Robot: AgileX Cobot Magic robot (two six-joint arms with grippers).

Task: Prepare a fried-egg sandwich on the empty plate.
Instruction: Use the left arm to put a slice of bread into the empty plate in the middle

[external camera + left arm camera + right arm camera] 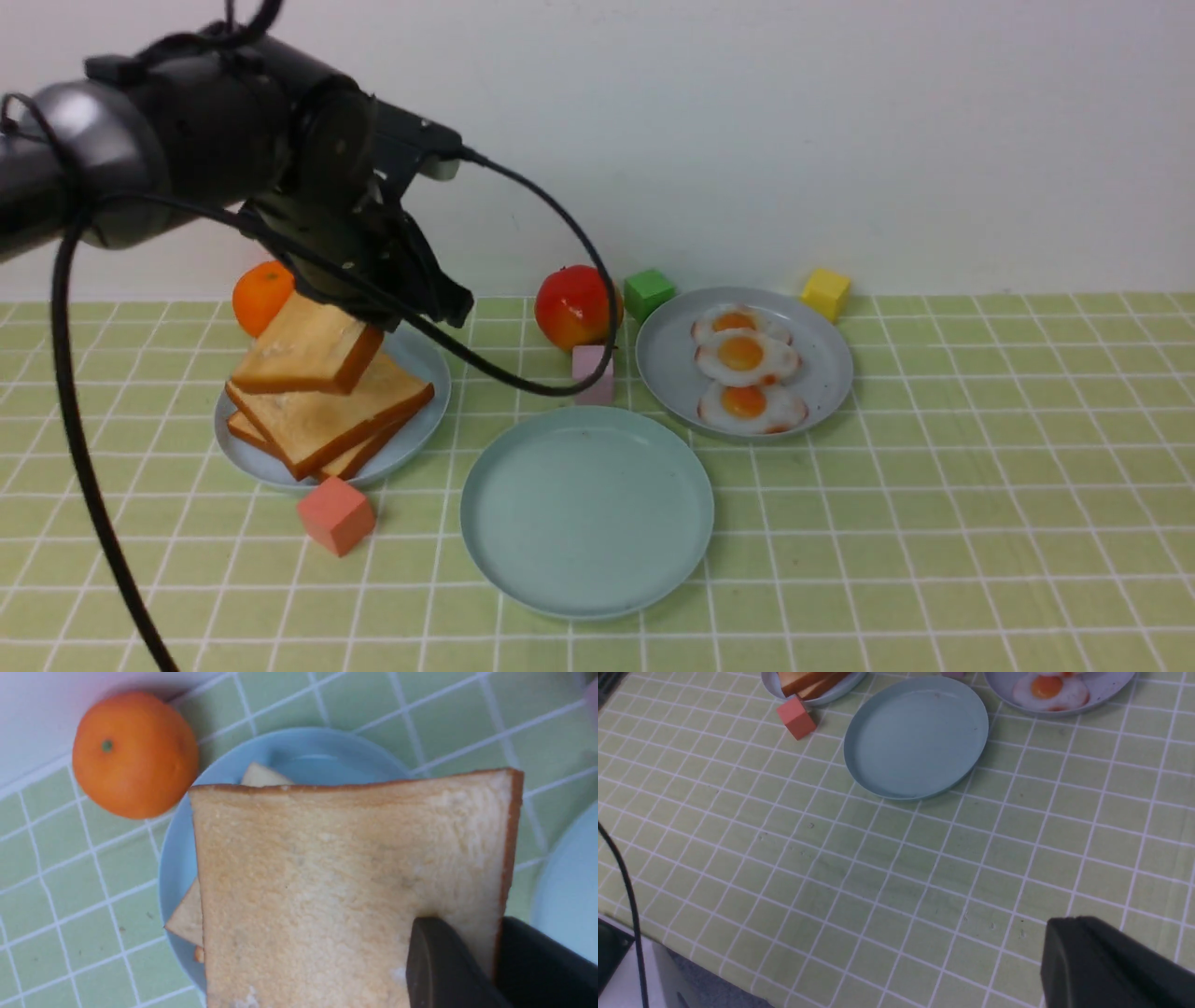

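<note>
**Toast slice in left tool; mint plate bare**

Left tool [373, 322]: clamped on one corner of the top toast slice [303, 350]. The slice sits tilted over the toast stack [327, 425] on the light blue plate [425, 411], ten o'clock from the empty plate [586, 511].
Three fried eggs [742, 355]: on the grey-blue plate [826, 373], one o'clock from the empty plate.
Right tool [1111, 961]: jaws together, over the counter [896, 868], five o'clock from the empty plate.
</note>
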